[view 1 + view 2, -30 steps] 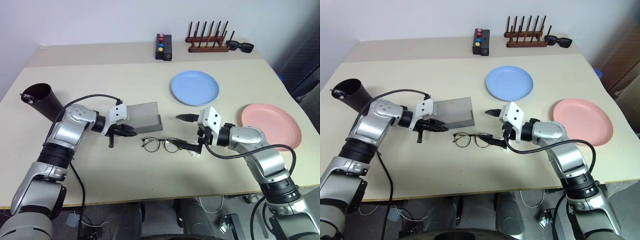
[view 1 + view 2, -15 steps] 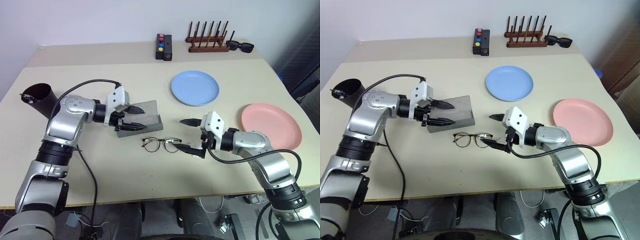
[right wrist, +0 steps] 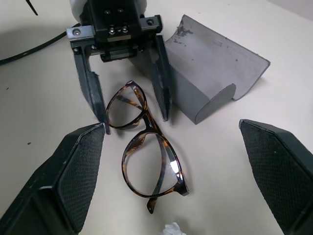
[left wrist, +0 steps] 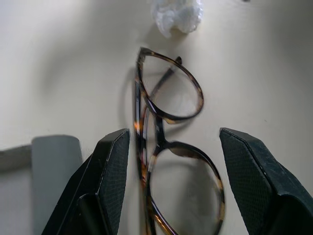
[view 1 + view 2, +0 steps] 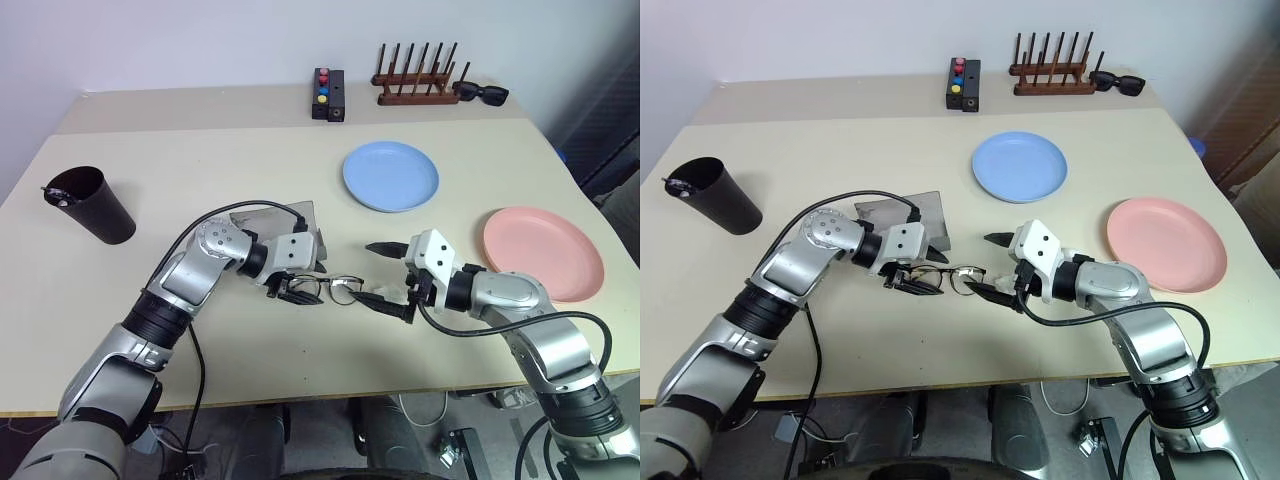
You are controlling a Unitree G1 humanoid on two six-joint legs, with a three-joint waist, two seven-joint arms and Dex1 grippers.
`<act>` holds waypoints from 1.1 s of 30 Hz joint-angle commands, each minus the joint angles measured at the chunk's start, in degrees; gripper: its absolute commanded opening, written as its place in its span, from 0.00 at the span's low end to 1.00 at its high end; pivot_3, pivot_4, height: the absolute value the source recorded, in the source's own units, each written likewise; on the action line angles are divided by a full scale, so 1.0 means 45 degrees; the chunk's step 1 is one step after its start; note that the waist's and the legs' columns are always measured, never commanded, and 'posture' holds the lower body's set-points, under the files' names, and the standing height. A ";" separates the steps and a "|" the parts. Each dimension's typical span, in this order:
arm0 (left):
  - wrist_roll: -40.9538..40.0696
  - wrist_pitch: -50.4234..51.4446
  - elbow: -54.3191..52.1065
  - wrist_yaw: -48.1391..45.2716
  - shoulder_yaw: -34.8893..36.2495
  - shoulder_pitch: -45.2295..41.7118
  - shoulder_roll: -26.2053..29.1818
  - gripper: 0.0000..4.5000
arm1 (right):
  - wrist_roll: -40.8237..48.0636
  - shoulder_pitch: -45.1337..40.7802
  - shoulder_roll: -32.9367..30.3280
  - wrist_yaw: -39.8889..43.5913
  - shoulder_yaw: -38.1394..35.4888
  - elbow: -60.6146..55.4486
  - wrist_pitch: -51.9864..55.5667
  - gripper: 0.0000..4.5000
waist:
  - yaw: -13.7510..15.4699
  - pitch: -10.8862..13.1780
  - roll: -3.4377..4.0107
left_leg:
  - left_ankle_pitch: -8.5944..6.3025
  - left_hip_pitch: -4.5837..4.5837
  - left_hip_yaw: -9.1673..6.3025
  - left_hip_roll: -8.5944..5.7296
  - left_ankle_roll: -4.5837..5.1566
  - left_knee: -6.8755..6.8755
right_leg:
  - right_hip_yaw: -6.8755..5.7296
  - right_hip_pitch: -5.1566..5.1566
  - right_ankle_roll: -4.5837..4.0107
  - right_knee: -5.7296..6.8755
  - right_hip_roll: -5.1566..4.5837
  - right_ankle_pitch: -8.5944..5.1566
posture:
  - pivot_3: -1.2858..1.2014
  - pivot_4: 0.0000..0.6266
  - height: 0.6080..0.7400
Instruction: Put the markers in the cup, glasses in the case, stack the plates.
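the beige table (image 5: 300, 380) carried everything, and both arms reached in over its near middle. the pink plate (image 5: 543, 252) lay well out to the right of the right gripper (image 5: 384, 275), and the light blue plate (image 5: 390, 175) sat beyond that gripper, apart from the pink one and not stacked. the grey case (image 3: 215, 83) stood open just behind the left gripper (image 5: 908, 280), its lid raised. the black cup (image 5: 90, 204) stood far off to the left of the left arm, something thin and dark showing at its rim. the left gripper's fingers (image 3: 93, 95) stood apart, straddling one lens of the glasses (image 4: 166, 147) without closing on it. the right gripper's jaws were spread wide and held nothing, its tips just beside the glasses' other end. a small white crumpled scrap (image 4: 176, 14) lay close by.
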 commanded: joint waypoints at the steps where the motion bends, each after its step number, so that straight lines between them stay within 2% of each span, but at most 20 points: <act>1: 0.0035 0.0043 -0.0038 -0.0008 -0.0045 -0.0255 -0.0217 0.66 | 0.0131 0.0001 -0.0032 -0.0090 -0.0222 -0.0552 -0.0059 1.00 | 0.0006 0.0000 0.0000 | 0.0000 -0.0001 0.0000 0.0000 0.0000 0.0000 | 0.0000 0.0000 0.0000 0.0000 0.0000 0.0001 | 0.52 0.24 1.00; 10: 0.0089 0.0182 -0.0150 -0.0213 -0.0077 0.0095 -0.0184 0.66 | 0.0032 -0.0283 0.0092 -0.0073 -0.0058 -0.0275 -0.0243 1.00 | -0.0005 0.0000 0.0000 | 0.0000 0.0001 0.0001 0.0000 0.0001 0.0001 | 0.0000 0.0000 0.0000 0.0001 0.0000 0.0001 | 0.52 0.24 1.00; 13: 0.0091 0.0183 -0.0280 -0.0248 -0.0048 0.0262 -0.0136 0.48 | 0.0024 -0.0325 0.0119 -0.0075 -0.0052 -0.0263 -0.0245 1.00 | -0.0010 0.0000 0.0000 | 0.0000 0.0001 0.0000 0.0000 0.0001 0.0001 | 0.0000 0.0001 -0.0001 0.0001 0.0000 0.0002 | 0.52 0.24 1.00; 23: 0.0007 0.0322 -0.0333 -0.0311 0.0056 0.0450 -0.0157 0.48 | 0.0009 -0.0413 0.0110 -0.0078 -0.0123 -0.0209 -0.0319 1.00 | 0.0001 0.0000 0.0000 | 0.0000 0.0002 0.0000 0.0000 0.0000 0.0002 | 0.0000 0.0002 -0.0002 0.0001 0.0000 0.0002 | 0.52 0.24 1.00; 26: -0.0178 0.0360 -0.0370 -0.0399 0.0190 0.0502 -0.0184 0.29 | 0.0006 -0.0431 0.0110 -0.0069 -0.0119 -0.0180 -0.0330 1.00 | 0.0004 0.0000 0.0000 | 0.0000 0.0001 0.0001 0.0000 0.0001 0.0002 | 0.0000 0.0003 -0.0002 0.0001 0.0000 0.0002 | 0.52 0.24 1.00; 28: -0.0240 0.0378 -0.0399 -0.0391 0.0217 0.0524 -0.0175 0.07 | 0.0003 -0.0448 0.0110 -0.0060 -0.0115 -0.0153 -0.0337 1.00 | 0.0010 -0.0004 0.0006 | 0.0000 0.0003 0.0000 0.0000 0.0000 0.0002 | 0.0000 0.0006 -0.0002 0.0001 0.0000 0.0002 | 0.52 0.24 1.00; 29: -0.0250 0.0381 -0.0414 -0.0366 0.0202 0.0533 -0.0157 0.01 | 0.0003 -0.0459 0.0109 -0.0054 -0.0114 -0.0134 -0.0339 1.00 | 0.0012 -0.0005 0.0008 | 0.0000 0.0015 0.0000 0.0000 0.0000 0.0002 | 0.0000 0.0022 -0.0002 0.0000 -0.0002 0.0002 | 0.52 0.24 1.00; 33: -0.0327 0.0454 -0.0533 -0.0328 0.0219 0.0627 -0.0104 0.01 | -0.0018 -0.0489 0.0085 -0.0029 -0.0110 -0.0081 -0.0354 1.00 | 0.0013 -0.0005 0.0008 | 0.0000 0.0029 -0.0001 0.0000 0.0001 0.0015 | 0.0000 0.0042 0.0006 0.0001 0.0000 -0.0038 | 0.52 0.24 1.00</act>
